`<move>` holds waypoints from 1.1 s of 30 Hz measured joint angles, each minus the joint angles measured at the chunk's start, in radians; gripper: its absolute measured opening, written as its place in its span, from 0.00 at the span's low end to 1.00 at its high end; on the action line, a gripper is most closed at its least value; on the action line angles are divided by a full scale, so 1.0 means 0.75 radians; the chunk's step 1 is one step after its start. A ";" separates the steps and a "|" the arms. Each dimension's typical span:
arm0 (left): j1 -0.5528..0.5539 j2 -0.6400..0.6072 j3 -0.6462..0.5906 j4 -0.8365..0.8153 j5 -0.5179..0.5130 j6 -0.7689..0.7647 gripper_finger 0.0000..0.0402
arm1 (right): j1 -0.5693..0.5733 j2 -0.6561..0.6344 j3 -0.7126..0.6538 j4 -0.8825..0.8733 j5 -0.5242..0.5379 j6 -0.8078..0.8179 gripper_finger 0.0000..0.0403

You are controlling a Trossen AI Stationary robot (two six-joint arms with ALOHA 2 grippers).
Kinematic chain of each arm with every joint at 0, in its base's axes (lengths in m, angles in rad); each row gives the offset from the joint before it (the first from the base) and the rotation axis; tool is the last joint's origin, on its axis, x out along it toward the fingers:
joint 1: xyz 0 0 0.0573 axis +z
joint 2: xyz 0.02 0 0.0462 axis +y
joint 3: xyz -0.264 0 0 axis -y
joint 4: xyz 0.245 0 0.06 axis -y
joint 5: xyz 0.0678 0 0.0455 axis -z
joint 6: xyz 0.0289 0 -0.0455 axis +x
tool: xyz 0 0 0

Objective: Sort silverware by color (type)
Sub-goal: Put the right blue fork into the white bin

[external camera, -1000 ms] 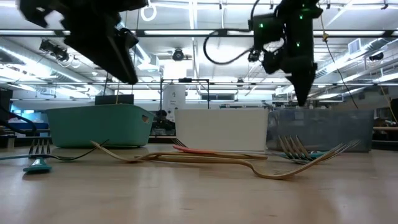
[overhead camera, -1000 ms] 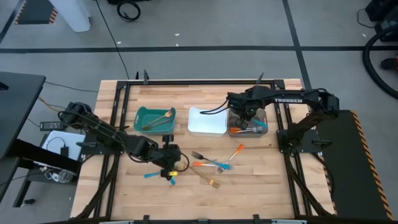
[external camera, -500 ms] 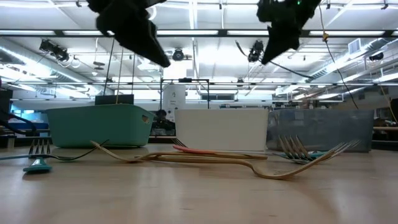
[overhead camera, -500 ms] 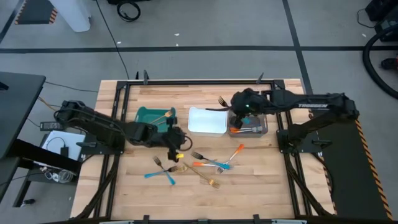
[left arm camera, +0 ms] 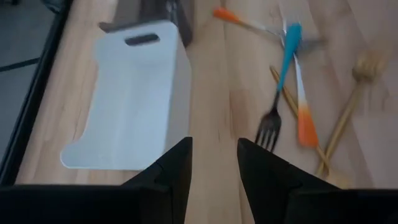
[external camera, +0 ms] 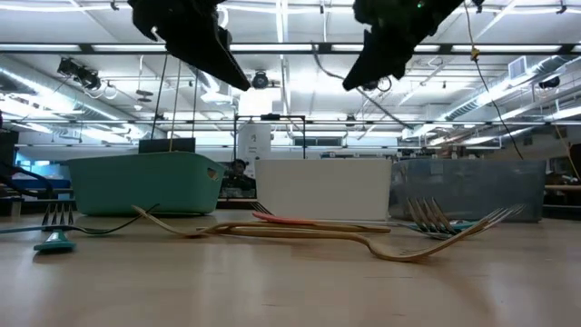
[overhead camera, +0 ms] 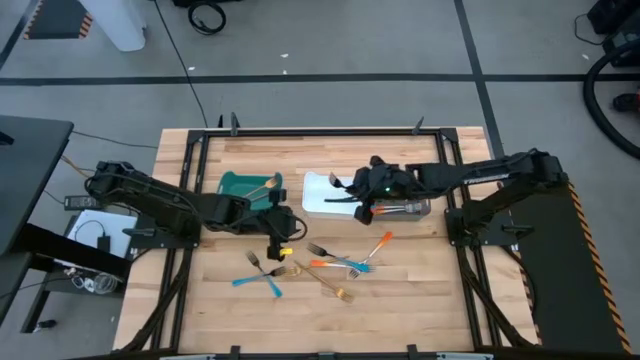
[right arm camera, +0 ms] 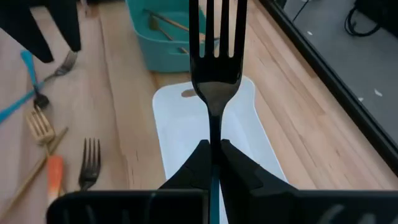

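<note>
My right gripper (right arm camera: 212, 163) pinches one dark fork (right arm camera: 216, 46) above the white bin (overhead camera: 322, 195). My left gripper (left arm camera: 213, 158) hangs partly open, empty. I count three bins.

**Even overhead light, blur in the wrist views**

Long ceiling strip lights (external camera: 272, 47) glare white in the low view, leaving both arms as black silhouettes against them. The pale wooden tabletop (overhead camera: 420, 300) is evenly bright from above, with only faint, short shadows. In the left wrist view the white rectangular bin (left arm camera: 127, 106) and the loose cutlery look smeared and soft. The dark metal fork (right arm camera: 216, 56) appears sharp up close.
</note>
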 joint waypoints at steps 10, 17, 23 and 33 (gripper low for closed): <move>0.183 -0.068 -0.165 0.179 -0.005 0.330 0.34 | -0.113 0.188 0.002 0.292 -0.103 -0.106 0.05; 0.322 -0.100 -0.169 0.184 0.008 0.331 0.34 | -0.194 0.297 0.002 0.332 -0.219 -0.144 0.05; 0.349 -0.144 -0.173 0.158 0.010 0.298 0.34 | -0.207 0.370 0.002 0.307 -0.281 -0.096 0.05; 0.350 -0.154 -0.170 0.197 0.010 0.267 0.34 | -0.233 0.410 0.003 0.286 -0.333 -0.059 0.05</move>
